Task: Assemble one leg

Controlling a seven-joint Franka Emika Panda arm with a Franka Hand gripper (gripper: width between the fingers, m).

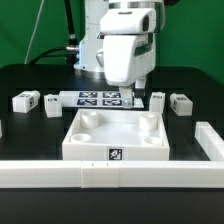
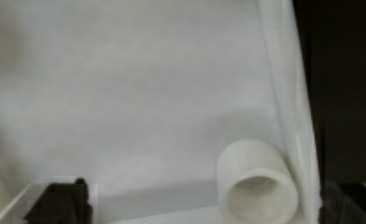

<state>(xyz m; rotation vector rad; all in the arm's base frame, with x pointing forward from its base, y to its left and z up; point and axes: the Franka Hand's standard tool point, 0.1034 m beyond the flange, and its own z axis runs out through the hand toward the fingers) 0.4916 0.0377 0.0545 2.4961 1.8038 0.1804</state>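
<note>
Several legs, small white posts with tags, lie on the black table: two at the exterior view's left [image 1: 25,100] [image 1: 50,101] and two at its right [image 1: 157,100] [image 1: 181,103]. The large white square tray-like piece [image 1: 85,143] sits in the middle. My gripper [image 1: 139,95] hangs low over the tray's far right corner, apart from every leg. In the wrist view the gripper [image 2: 206,205] is open and empty. Its dark fingertips [image 2: 59,200] stand wide apart, the left over the tray's white floor [image 2: 127,100], the right beyond the tray's wall. A round corner socket [image 2: 260,180] lies between them. No leg shows in the wrist view.
The marker board [image 1: 98,98] lies behind the tray, between the two pairs of legs. A long white rail [image 1: 60,176] runs along the front, with a side piece at the exterior view's right [image 1: 210,142]. A green backdrop stands behind the arm.
</note>
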